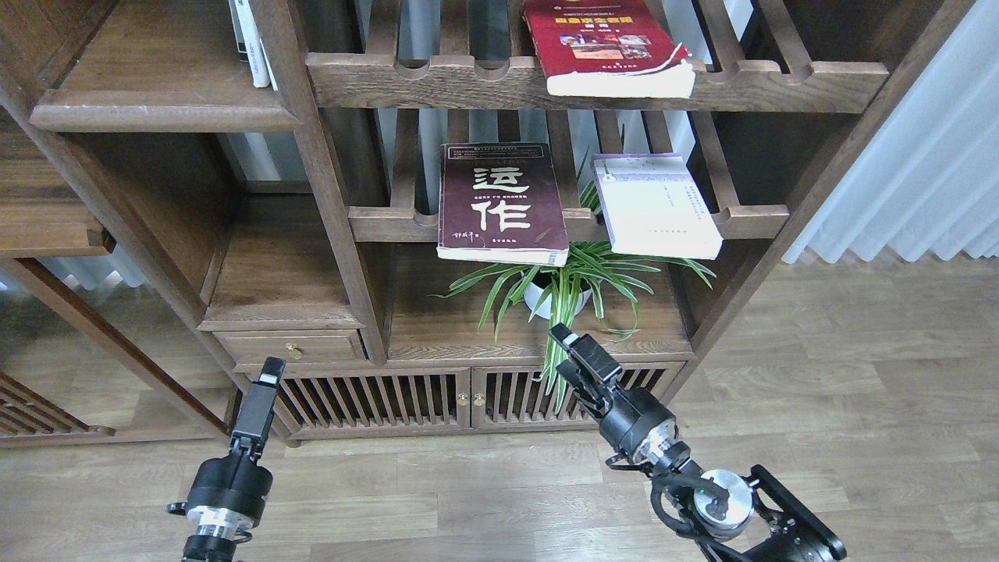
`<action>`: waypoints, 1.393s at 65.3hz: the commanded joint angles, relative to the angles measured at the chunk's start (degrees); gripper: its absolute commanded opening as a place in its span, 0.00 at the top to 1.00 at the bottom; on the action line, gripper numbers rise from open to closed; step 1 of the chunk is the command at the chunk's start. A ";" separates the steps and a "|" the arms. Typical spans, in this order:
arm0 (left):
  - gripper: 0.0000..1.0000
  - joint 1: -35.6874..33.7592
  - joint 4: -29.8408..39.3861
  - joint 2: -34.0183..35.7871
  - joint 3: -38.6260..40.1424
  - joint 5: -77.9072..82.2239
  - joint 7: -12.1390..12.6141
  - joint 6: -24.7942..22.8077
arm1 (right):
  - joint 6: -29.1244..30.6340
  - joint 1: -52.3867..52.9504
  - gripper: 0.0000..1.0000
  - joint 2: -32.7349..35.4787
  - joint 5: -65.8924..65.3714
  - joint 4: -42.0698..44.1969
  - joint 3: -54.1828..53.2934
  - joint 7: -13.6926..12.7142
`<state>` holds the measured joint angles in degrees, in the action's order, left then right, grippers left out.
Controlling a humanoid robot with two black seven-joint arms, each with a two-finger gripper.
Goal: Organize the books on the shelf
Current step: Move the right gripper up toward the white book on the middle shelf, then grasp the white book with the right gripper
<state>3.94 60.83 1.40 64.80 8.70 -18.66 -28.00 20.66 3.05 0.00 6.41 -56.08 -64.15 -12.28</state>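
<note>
Dark maroon paperback book point(502, 201) overhanging slatted rack's front rail point(390, 225), long axis front-to-back, above and nearer right gripper point(572, 349); both grippers empty, jaw opening indiscernible.

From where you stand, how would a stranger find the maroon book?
Look at the big brown bookcase, then its lower slatted rack, above the potted plant. Two books lie flat there; the maroon book is the left one. Its big white Chinese characters set it apart from the white book beside it.
</note>
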 commanded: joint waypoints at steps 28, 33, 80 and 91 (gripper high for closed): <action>0.00 1.94 -0.10 -0.17 -0.38 -0.27 0.20 0.00 | 7.34 -1.12 0.01 0.00 -0.08 2.90 1.48 -0.46; 0.00 1.94 -0.18 0.00 -0.11 -0.27 0.20 0.00 | 7.34 -1.65 0.01 0.00 -0.17 3.08 2.53 -0.64; 0.00 1.68 -1.06 2.20 0.59 -2.46 0.03 0.00 | 7.34 12.94 0.01 0.00 0.09 12.66 -9.77 0.50; 0.00 1.42 -1.06 2.20 0.77 -2.46 0.11 0.00 | 2.03 15.75 0.01 0.00 3.78 13.71 -10.56 4.89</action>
<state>5.55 59.76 3.60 65.42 6.24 -18.54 -28.00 27.24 17.13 -0.01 7.50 -42.91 -73.95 -10.38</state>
